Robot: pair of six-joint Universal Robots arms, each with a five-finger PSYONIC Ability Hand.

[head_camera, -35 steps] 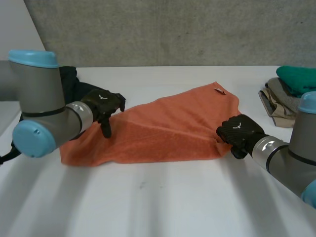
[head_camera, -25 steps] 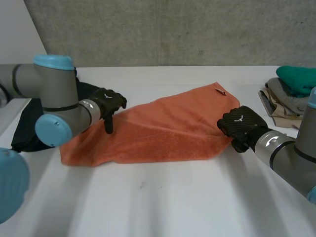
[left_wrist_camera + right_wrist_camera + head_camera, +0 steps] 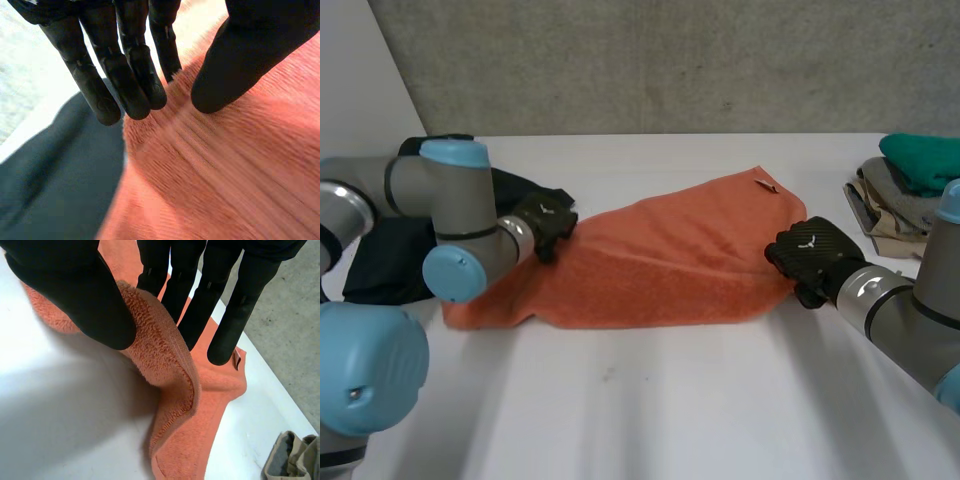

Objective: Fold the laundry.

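Bright even light (soft shadow under the raised towel (image 3: 170, 365))

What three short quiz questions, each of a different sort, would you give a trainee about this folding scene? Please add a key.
1. True or false: the right hand pinches an edge of the orange towel between thumb and fingers.
2. What lies beside the towel at the left hand? A) a dark garment B) a blue bucket C) a wooden box
3. Fill in: the pile of folded clothes lies on the robot's ___ side of the table.

Key: 1 true; 2 A; 3 right.
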